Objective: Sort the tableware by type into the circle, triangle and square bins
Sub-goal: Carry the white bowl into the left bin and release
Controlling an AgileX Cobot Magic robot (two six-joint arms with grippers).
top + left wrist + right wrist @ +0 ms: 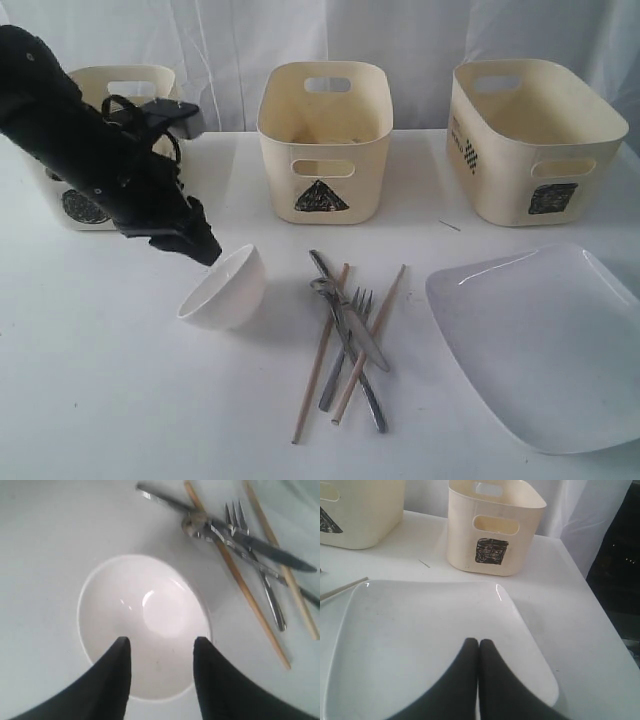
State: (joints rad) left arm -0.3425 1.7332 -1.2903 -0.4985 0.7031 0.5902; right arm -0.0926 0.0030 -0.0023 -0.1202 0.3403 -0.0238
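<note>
Where left tool (161,641) gapes, glossy round white bowl (150,607), tilted

Setting: a staged robot test station of laboratory type. Evidence: a bare white counter (100,400) under the left tool (208,252). A white curtain (230,40) hangs as backdrop beyond it. Three identical cream bins (325,140) stand past the tool, each hand-marked with a black scribbled shape. A black robot arm (80,150) carries the tool.

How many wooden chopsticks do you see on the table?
2. Both lie among the steel cutlery: the left chopstick nearer the white bowl, the right chopstick nearer the plate. Others could be hidden inside the bins.
</note>
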